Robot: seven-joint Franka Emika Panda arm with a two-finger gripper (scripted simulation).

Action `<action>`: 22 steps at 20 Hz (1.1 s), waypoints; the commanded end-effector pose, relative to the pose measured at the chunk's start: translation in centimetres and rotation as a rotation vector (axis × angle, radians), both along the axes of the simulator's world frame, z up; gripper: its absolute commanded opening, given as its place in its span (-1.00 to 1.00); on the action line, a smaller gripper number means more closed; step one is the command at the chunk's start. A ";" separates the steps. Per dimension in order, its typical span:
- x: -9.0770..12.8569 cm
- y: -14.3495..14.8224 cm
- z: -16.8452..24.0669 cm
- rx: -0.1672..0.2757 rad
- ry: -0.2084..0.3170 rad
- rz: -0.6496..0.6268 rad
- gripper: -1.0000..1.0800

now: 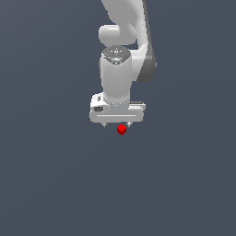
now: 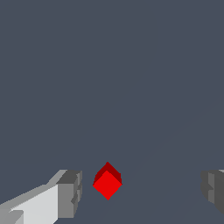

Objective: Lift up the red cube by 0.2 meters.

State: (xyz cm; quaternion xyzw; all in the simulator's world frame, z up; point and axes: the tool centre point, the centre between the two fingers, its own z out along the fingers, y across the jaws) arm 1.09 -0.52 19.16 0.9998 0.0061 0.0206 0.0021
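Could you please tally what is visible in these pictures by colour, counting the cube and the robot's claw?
Red: 1, the red cube, lying between the fingers.
White and grey: 1, the open claw.
Total: 2.

The white arm [image 1: 123, 27] comes down from above and ends in a wrist pointing straight down, carrying the gripper [image 1: 119, 123] with its broad palm bar level. Two short fingers [image 1: 107, 123] stick out below the bar, spread wide apart. In the wrist view the fingers [image 2: 70, 192] stand on either side of the red cube [image 2: 107, 186], which sits nearer one of them, and neither finger touches it.
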 end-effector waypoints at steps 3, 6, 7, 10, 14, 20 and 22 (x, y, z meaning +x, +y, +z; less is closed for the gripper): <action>0.0 0.0 -0.1 0.000 0.000 -0.003 0.92; -0.2 0.0 -0.4 0.000 0.001 -0.017 0.92; -0.3 0.0 -0.6 0.001 0.001 -0.025 0.92; -0.7 -0.1 -1.3 0.001 0.003 -0.057 0.92; -1.5 -0.1 -2.7 0.002 0.006 -0.118 0.92; -3.2 0.0 -5.7 0.005 0.012 -0.250 0.92; -3.9 0.1 -6.9 0.006 0.015 -0.304 0.92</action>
